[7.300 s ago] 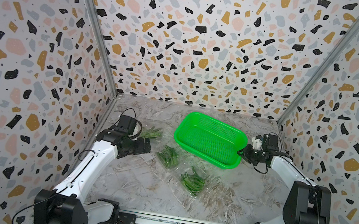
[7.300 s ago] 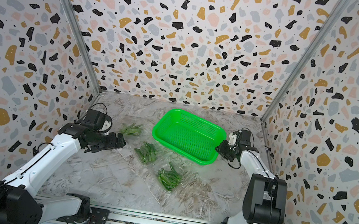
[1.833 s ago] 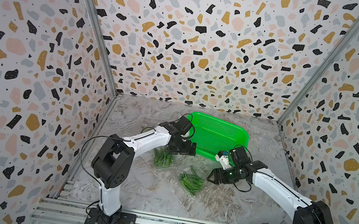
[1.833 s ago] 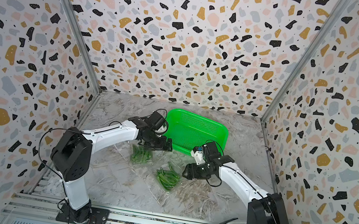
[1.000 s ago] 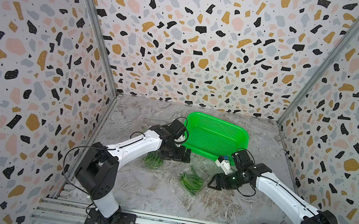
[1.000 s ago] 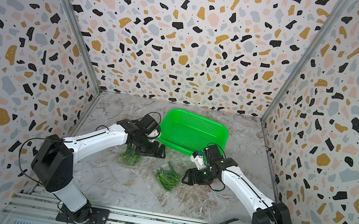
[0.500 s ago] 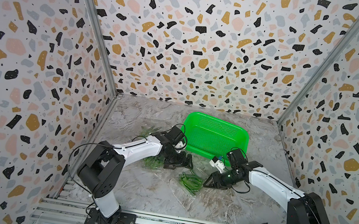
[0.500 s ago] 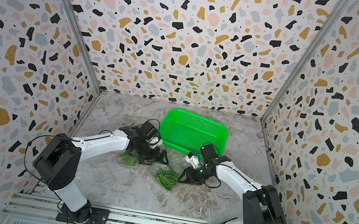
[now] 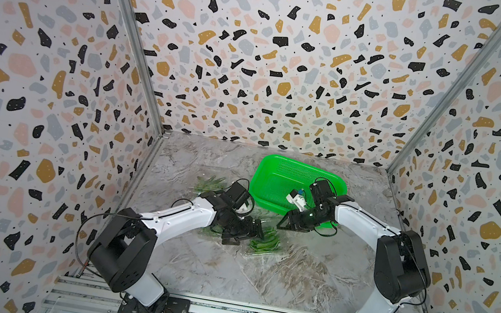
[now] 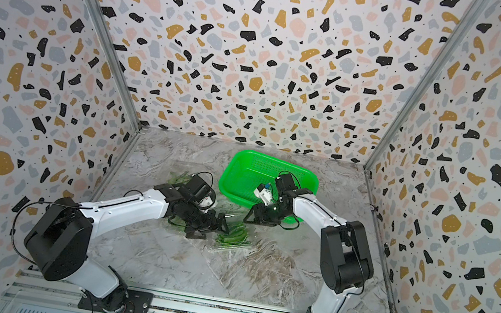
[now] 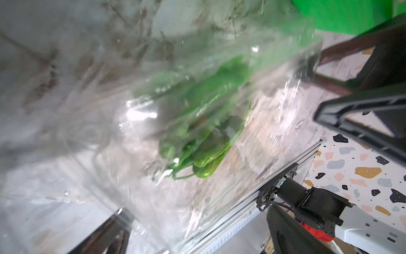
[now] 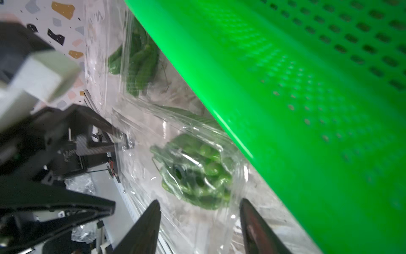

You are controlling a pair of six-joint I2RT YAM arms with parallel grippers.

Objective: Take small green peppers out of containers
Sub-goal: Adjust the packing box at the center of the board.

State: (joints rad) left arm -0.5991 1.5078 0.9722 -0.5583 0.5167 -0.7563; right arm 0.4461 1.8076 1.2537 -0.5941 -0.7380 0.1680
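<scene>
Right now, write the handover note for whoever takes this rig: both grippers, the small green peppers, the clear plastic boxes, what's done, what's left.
Left gripper: jaws spread wide at the front clear plastic clamshell box; grip unconfirmed.
Right gripper: open, empty, aimed at seemingly that same box, beside the large green perforated plastic basket.
Slim green chili peppers: all visible ones inside the three boxes; second box beneath the left gripper, third box farther back.
Done: none out. Left: empty all three.

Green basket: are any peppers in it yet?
Empty where visible: the green basket shows bare perforated floor in both top views; the right arm hides part.
</scene>
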